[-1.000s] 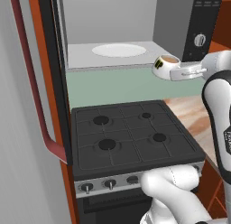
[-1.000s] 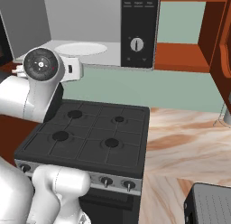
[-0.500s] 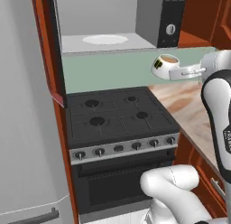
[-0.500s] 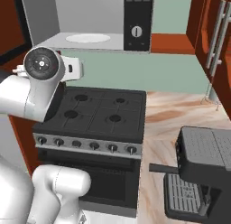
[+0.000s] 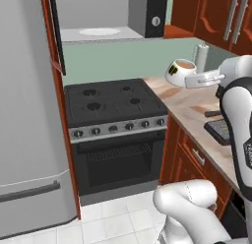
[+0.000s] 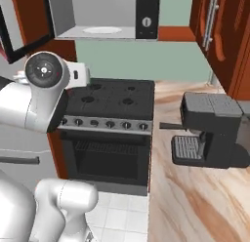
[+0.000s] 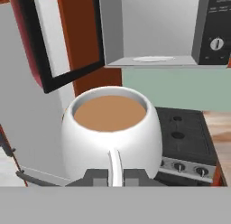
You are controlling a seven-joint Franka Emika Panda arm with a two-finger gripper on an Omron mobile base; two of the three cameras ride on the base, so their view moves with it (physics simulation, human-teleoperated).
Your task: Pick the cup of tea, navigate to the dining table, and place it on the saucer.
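Clamped on the thin handle of the cup of tea [image 5: 180, 72], the gripper [image 5: 193, 80] carries it level in the left base view, high above the counter edge beside the stove [image 5: 114, 102]; carrying it well likely means keeping the wrist flat and the drive smooth so nothing slops. From the right base view, the open microwave [image 6: 105, 15] hangs above the stove, a coffee machine [image 6: 210, 130] on the counter. Seen from the hand view, both fingertips [image 7: 96, 177] pinch the handle, brown tea brimming in the white cup.
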